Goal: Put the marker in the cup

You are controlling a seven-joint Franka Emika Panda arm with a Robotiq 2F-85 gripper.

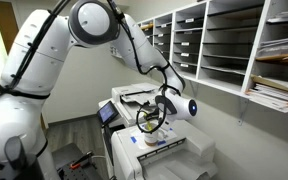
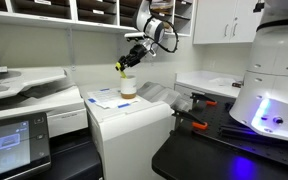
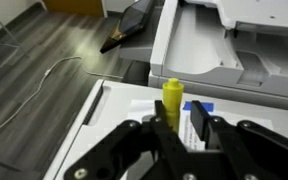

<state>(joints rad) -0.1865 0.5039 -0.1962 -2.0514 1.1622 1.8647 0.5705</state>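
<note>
Office copy room, printers, paper-sorter shelves

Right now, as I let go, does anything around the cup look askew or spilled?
Nothing stands out. The cup stands upright on the white machine top, with nothing spilled. The gripper is letting go of the marker in the cup. The marker's lower end is already past the rim.

Office with wall pigeonhole shelves, white copier, wood-plank floor, white cabinets.
</note>
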